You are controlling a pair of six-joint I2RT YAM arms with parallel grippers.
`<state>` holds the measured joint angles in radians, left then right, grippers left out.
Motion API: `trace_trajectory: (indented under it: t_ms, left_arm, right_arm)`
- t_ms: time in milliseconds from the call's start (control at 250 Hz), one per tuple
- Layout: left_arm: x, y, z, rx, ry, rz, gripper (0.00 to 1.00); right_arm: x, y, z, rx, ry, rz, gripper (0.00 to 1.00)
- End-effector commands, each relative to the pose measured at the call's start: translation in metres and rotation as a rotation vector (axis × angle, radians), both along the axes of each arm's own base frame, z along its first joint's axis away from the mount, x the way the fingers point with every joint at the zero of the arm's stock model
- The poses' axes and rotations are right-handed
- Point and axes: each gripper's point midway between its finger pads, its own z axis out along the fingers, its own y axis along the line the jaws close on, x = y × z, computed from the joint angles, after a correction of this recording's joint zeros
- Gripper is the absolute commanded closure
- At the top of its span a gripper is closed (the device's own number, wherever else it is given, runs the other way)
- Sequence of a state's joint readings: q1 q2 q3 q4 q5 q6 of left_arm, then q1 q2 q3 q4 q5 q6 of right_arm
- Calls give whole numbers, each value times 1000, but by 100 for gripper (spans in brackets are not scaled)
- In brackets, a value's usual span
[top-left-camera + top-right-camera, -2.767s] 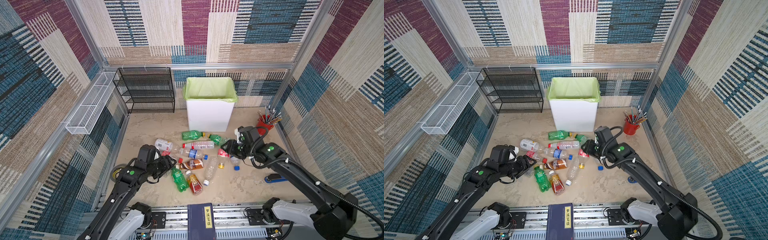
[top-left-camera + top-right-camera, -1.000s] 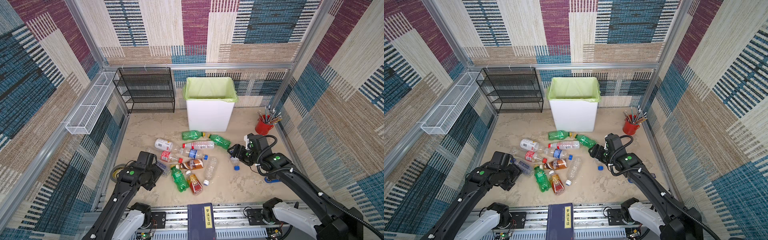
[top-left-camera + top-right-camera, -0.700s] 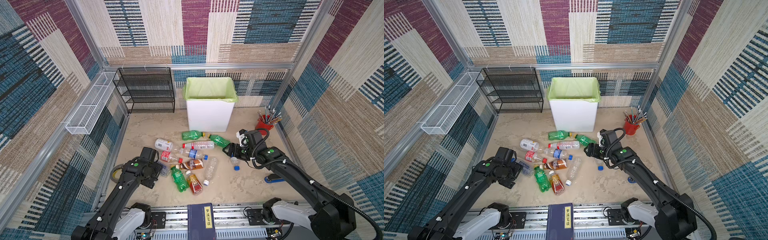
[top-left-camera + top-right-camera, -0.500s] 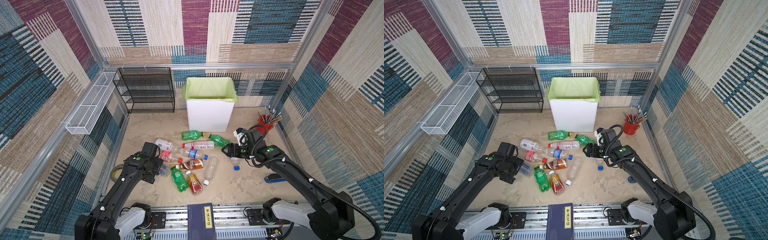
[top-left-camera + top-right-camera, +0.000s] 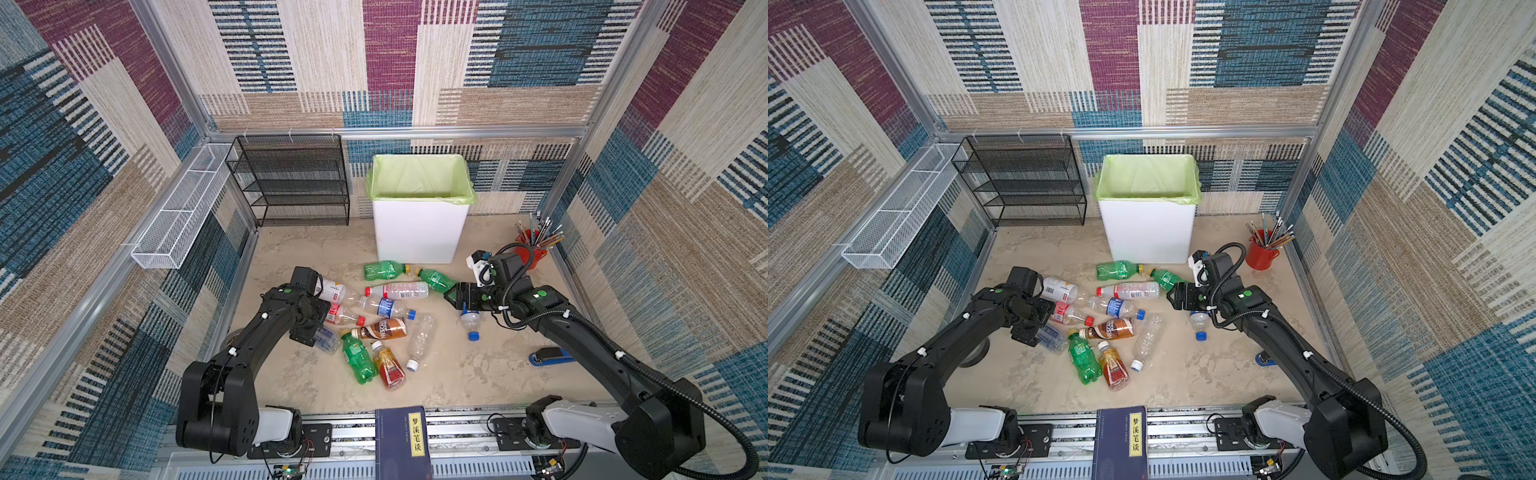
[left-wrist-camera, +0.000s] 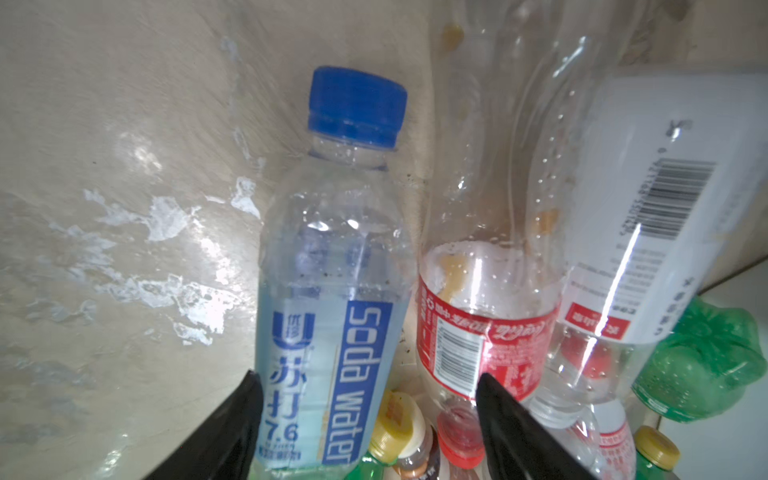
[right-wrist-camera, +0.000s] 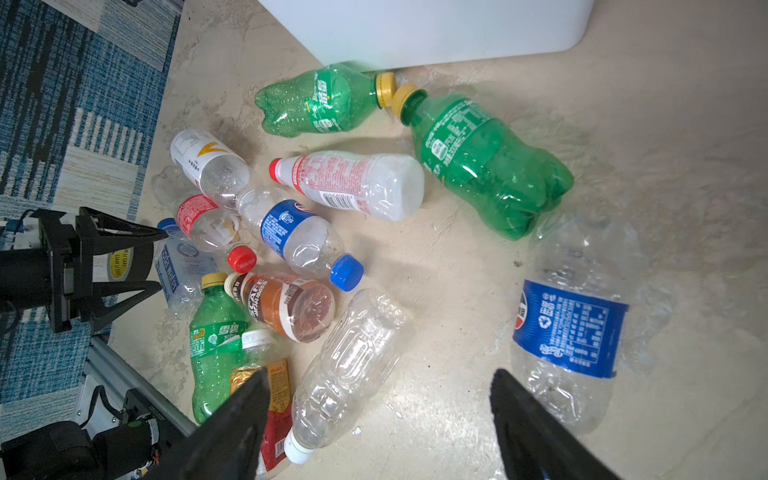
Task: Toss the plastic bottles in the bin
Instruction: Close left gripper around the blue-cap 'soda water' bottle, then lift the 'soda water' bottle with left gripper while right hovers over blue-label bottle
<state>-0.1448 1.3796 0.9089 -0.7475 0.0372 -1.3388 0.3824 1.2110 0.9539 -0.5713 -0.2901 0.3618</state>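
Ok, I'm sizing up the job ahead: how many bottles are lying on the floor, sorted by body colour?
Green bottles: 3
Brown or amber bottles: 2
Clear or milky-white bottles: 7
Total: 12

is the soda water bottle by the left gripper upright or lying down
Lying down: the soda water bottle rests on its side on the floor, by the open left gripper.

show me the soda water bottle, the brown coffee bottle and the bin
soda water bottle point(image 6: 332, 266): left wrist view, on its clear body above the blue label
brown coffee bottle point(image 5: 382, 329): in a top view, on its label
bin point(image 5: 419, 237): in a top view, on its white front wall
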Motion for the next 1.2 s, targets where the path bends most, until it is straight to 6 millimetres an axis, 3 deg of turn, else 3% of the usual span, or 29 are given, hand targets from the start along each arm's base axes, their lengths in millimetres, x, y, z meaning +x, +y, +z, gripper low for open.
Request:
trace_trajectory:
  t_ms: [0, 292, 468, 840, 984, 1196]
  left_arm:
    - [-3, -2, -5, -21, 30, -47, 19]
    - [-19, 1, 2, -26, 51, -80, 20]
    - [-30, -3, -15, -51, 82, -78, 21]
    - [-16, -8, -35, -67, 77, -102, 30]
    - [-22, -5, -24, -42, 58, -151, 39]
    - [-18, -5, 17, -8, -131, -264, 48]
  right_arm:
    - [4, -2, 1, -4, -7, -9, 16]
    - [8, -4, -6, -18, 14, -14, 16]
    - [10, -1, -11, -17, 28, -5, 16]
    - [9, -2, -14, -20, 41, -2, 16]
    - [9, -3, -12, -24, 35, -7, 16]
    - [14, -5, -11, -31, 30, -20, 16]
